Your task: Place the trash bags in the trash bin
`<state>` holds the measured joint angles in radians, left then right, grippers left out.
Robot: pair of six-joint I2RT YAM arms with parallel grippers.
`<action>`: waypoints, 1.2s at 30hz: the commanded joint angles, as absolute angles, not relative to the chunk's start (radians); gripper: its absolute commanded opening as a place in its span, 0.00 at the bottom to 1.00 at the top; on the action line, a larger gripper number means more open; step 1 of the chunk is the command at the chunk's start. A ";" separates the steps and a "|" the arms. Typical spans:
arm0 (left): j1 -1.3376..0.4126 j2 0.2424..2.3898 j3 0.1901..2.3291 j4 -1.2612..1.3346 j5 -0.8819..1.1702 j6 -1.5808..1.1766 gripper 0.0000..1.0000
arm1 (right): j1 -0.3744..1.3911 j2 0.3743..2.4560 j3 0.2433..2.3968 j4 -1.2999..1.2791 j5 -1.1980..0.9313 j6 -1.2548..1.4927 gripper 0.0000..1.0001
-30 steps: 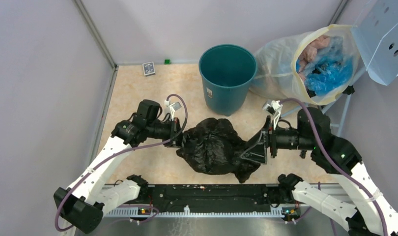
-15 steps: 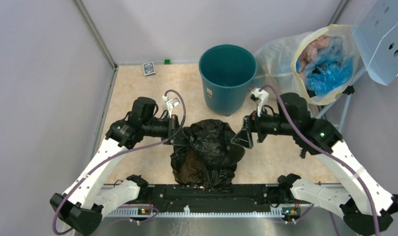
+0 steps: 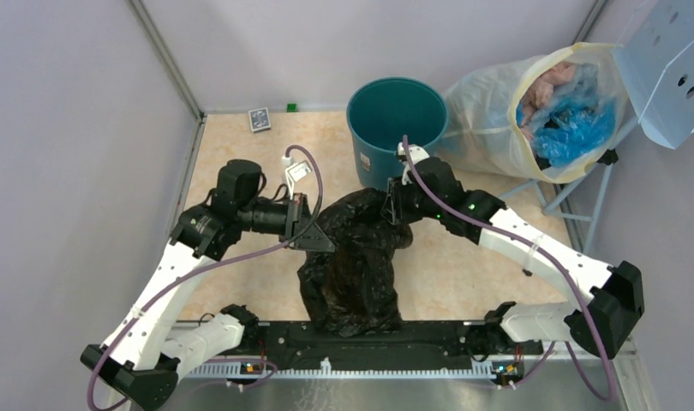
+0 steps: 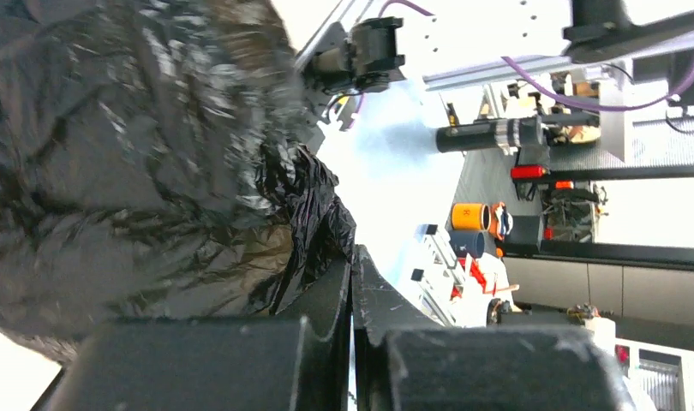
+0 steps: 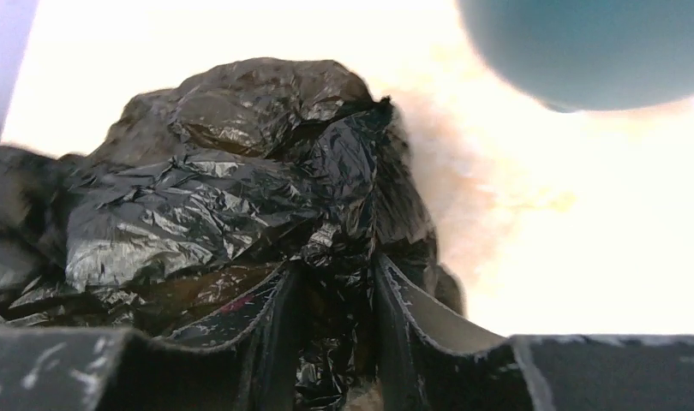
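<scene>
- White label (image 3: 367,160) on the side of the teal bin (image 3: 391,175): there's print on it, but too small to read from the top camera.
- Small blue patterned card box (image 3: 259,118) at the back of the worktop (image 3: 246,139); no lettering can be made out on it either.
- Black trash bag (image 3: 352,274) is up off the worktop, hanging between the two arms just in front of the bin. Its lower part hangs toward the near edge.
- The bag is thin, glossy and heavily crinkled, with a brownish sheen where the film is stretched.
- Left gripper (image 4: 352,257) is clenched flat, with a fold of the bag running down into the seam at the tips. The film is so thin that the pinch itself is hard to see.
- Right gripper (image 5: 337,267) is part open at a bunched fold at the bag's top. Black film fills the narrow gap between the fingers (image 5: 275,321).
- The bin is round, smooth plastic and tapers toward its base. In the right wrist view only a blurred curve of its wall shows.
- Translucent whitish sack (image 3: 485,111) leans beside the bin, blue and pink material showing through its mouth; its far side is hidden behind a perforated white panel (image 3: 669,68).
</scene>
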<state>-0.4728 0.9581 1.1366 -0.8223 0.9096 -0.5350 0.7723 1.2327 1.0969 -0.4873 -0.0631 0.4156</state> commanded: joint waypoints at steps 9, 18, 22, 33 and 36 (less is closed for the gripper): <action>-0.474 0.956 1.339 -0.553 1.128 -0.643 0.00 | 0.734 1.120 1.079 -0.510 0.172 0.359 0.74; -0.473 1.129 1.460 -0.489 0.994 -0.643 0.00 | 0.737 0.954 1.226 -0.688 0.008 0.291 0.74; -0.473 1.168 1.476 -0.460 0.935 -0.651 0.00 | 0.822 1.004 1.322 -0.723 -0.108 0.305 0.70; -0.474 1.159 1.441 -0.421 0.916 -0.681 0.00 | 0.997 1.133 1.354 -0.615 -0.171 0.365 0.72; -0.474 1.158 1.439 -0.430 0.894 -0.681 0.00 | 1.048 1.142 1.357 -0.599 -0.151 0.379 0.75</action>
